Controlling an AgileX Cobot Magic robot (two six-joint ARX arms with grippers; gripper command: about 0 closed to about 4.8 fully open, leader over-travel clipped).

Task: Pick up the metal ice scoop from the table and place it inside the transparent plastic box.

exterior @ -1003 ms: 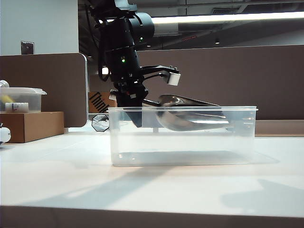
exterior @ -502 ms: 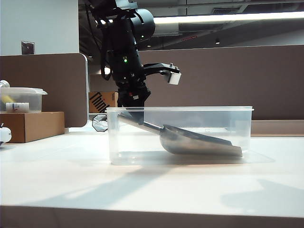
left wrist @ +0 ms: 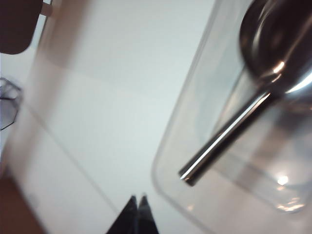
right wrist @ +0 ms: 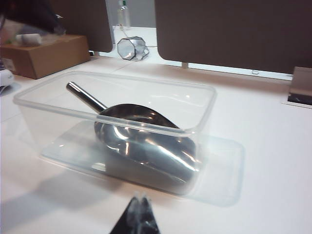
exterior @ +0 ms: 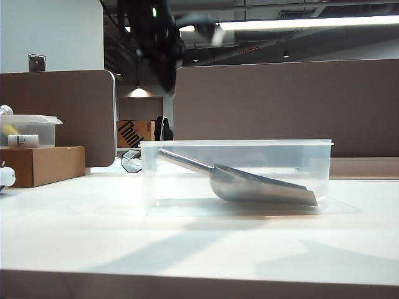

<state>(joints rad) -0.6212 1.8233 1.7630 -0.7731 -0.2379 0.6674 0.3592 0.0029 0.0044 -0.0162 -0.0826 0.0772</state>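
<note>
light: bright ceiling strip (exterior: 299,23) at upper right of exterior view | shadows: soft grey patches on table (exterior: 75,218) foreground | glare: highlights on metal ice scoop (right wrist: 146,146) | blur: left wrist view smeared throughout; left arm (exterior: 156,43) blurred at top of exterior view

We can read only one piece of lettering — large black characters, apparently "Thin", cut off at the partition's edge, printed on the brown cardboard carton (exterior: 138,133) in the background of the exterior view. The label on the small lidded container (exterior: 28,131) at far left is too small to read.
</note>
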